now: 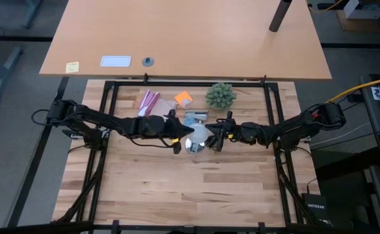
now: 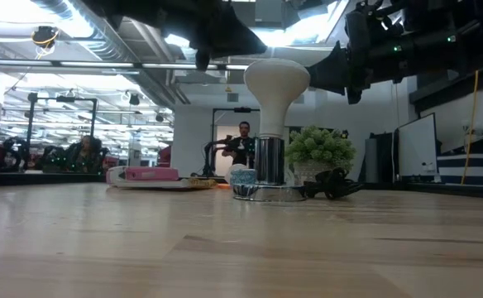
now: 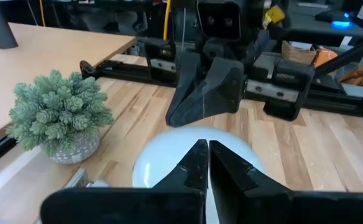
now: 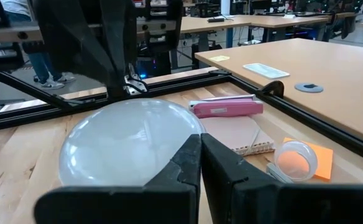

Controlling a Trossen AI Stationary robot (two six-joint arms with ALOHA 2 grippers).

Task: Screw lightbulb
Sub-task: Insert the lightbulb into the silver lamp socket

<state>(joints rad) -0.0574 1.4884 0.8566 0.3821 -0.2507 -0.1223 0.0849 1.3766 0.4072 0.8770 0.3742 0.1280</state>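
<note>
The frosted white globe lightbulb [image 2: 276, 85] stands upright near the middle of the pale wooden slatted table [image 1: 196, 188], its narrow neck seated in the shiny silver cylindrical socket base [image 2: 268, 161], which rests on the table top. From above, the bulb's dome shows as a pale round shape just beyond the base's bright rim.

The left end effector [image 1: 176, 133] reaches in from the left on a long, nearly level dark arm and hangs just beside the bulb's left side; its fingers are clenched together on nothing (the left wrist view shows the two tips meeting over the white dome). The right end effector [image 1: 215, 138] comes in from the right in the same stretched pose, close by the bulb's right side, its fingers likewise pressed together and empty. Neither grips the bulb, and the low view shows both held above the table at about the height of the globe.

Beyond the bulb, toward the far edge, sits a green spiky ball plant in a small grey pot [image 1: 220, 96], to the right. Left of it lie an orange square sticky pad [image 1: 183, 99] with a small clear round cup by it, and a pink flat case [image 1: 148, 102] on a tan notebook. A black cord [image 2: 334, 184] curls at the socket base's right.
</note>
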